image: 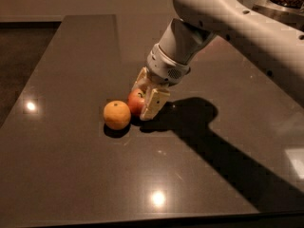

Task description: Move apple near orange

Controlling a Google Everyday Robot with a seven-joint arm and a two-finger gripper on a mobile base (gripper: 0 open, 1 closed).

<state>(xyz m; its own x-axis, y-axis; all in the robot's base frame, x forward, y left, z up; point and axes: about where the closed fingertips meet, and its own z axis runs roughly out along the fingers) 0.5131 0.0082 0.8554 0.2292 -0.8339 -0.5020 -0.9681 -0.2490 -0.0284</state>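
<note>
On the dark table (71, 56), the orange (117, 114) sits left of the middle. The apple (136, 101) rests on the table just to the right of the orange, touching it or nearly so. The gripper (141, 102) is at the apple, also right of the orange, its two fingers opening wide at the apple. The white arm (213, 13) slants up to the right of the orange, with its shadow (204, 122) below.
</note>
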